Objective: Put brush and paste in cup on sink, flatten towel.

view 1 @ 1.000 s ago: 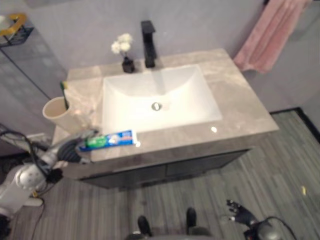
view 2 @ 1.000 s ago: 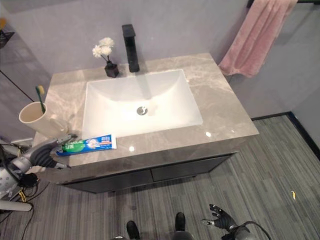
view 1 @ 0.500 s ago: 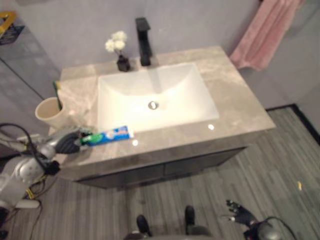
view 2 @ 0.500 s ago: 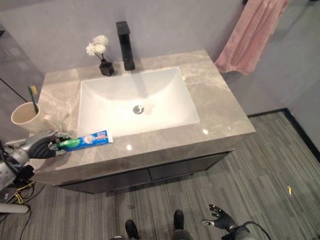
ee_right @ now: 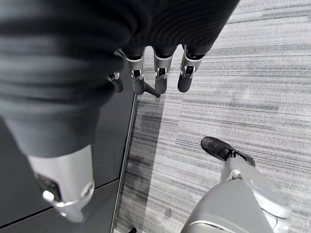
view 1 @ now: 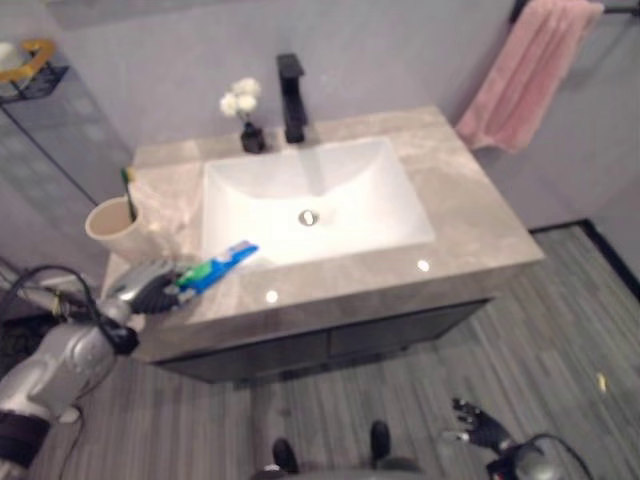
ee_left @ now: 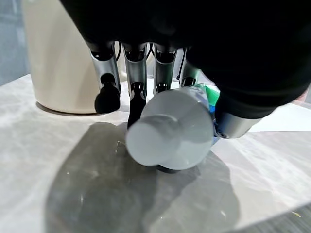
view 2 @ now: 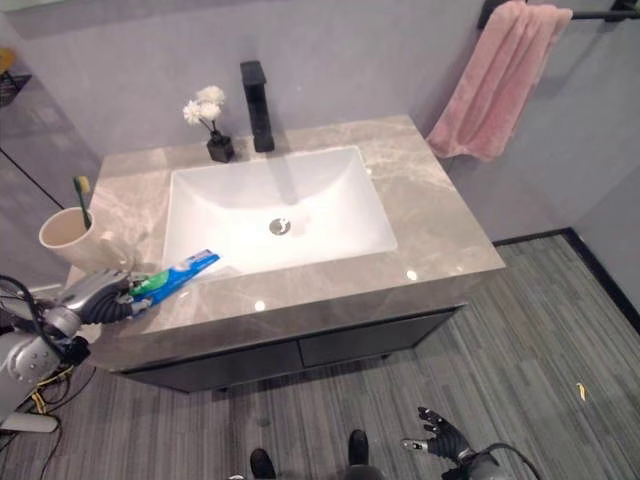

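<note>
I'm seeing a polished, veined stone counter point(view 2: 440, 235) catching glints, around a glossy white basin point(view 2: 275, 205). Matt black tap point(view 2: 257, 92). Soft pink terry towel point(view 2: 495, 80). Shiny plastic toothpaste tube point(view 2: 180, 275). Matt cream cup point(view 2: 68, 240).

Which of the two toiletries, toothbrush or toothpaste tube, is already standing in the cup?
The toothbrush, upright in the cup; the toothpaste tube is gripped in the left hand.
</note>
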Controlling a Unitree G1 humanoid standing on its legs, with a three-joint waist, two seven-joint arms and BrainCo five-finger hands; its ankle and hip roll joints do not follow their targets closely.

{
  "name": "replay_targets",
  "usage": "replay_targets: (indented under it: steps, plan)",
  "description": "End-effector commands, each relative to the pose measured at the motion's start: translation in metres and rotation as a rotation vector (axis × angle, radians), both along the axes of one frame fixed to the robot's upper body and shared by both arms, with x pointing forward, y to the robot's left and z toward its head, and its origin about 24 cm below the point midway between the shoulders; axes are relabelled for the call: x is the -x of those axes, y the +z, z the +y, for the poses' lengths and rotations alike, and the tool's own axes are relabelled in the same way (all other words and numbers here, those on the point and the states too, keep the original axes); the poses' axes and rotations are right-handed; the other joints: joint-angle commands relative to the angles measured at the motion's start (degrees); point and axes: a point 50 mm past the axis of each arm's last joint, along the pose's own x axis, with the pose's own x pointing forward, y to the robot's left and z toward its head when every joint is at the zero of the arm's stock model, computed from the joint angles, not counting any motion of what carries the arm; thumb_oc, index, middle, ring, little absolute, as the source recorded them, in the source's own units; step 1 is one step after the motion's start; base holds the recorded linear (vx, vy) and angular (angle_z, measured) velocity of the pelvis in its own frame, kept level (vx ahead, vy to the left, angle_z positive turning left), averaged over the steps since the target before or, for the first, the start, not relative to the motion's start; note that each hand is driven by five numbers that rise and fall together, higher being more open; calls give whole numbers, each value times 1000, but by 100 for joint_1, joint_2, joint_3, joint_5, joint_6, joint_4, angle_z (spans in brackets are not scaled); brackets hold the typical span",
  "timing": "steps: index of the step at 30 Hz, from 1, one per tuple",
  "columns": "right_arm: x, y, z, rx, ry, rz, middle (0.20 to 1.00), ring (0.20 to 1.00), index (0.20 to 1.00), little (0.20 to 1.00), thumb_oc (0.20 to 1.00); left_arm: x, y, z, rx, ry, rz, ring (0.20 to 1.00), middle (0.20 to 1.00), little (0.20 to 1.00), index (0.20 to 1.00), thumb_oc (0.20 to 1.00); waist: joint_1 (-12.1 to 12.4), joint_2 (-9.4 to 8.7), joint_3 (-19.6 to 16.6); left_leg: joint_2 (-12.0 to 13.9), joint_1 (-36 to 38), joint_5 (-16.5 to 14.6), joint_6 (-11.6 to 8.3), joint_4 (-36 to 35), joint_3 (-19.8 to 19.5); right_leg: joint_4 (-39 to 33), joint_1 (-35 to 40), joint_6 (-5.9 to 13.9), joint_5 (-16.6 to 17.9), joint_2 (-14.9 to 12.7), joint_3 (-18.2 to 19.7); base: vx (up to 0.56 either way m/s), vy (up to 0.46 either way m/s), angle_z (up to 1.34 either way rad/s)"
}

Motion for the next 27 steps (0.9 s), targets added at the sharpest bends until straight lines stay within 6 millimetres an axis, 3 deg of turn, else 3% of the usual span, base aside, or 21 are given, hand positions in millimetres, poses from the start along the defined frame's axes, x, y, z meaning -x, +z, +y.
replay_targets:
  steps: [1,11,17,18,27]
  plan:
    - [-10,8,-8,14,-69,-82,1000,1000,1000,1000,1000,15,-32,-9,-5,-23,108,200,200,200,200,200,-17,-151,69,87,200,-455,6,84,-535,37,231,386,120,-247,-167,0,0,0]
    - [-13,14,-22,10,-247,-166,1000,1000,1000,1000,1000,-1,14,-19,17,-53,-170,200,200,200,200,200,-42,-177,-144,85,382,-511,13,84,-570,37,444,382,93,-255,-217,-34,-8,0]
    - [-30,44,-41,18,-382,-361,1000,1000,1000,1000,1000,-5,44,-22,72,-39,-361,200,200,200,200,200,-107,-172,-268,69,499,-549,32,84,-565,37,554,369,77,-270,-229,-34,-1,0]
    - [-45,73,-46,92,-300,-483,1000,1000,1000,1000,1000,-5,57,-21,88,-30,-439,200,200,200,200,200,-155,-174,-293,69,541,-560,40,84,-564,37,599,365,78,-276,-232,-33,-1,0]
    - [-86,177,-43,223,-162,-944,1000,1000,1000,1000,1000,-8,105,-35,219,-47,-752,200,200,200,200,200,-236,-206,-443,42,626,-614,98,84,-578,37,706,353,87,-318,-247,-32,11,0]
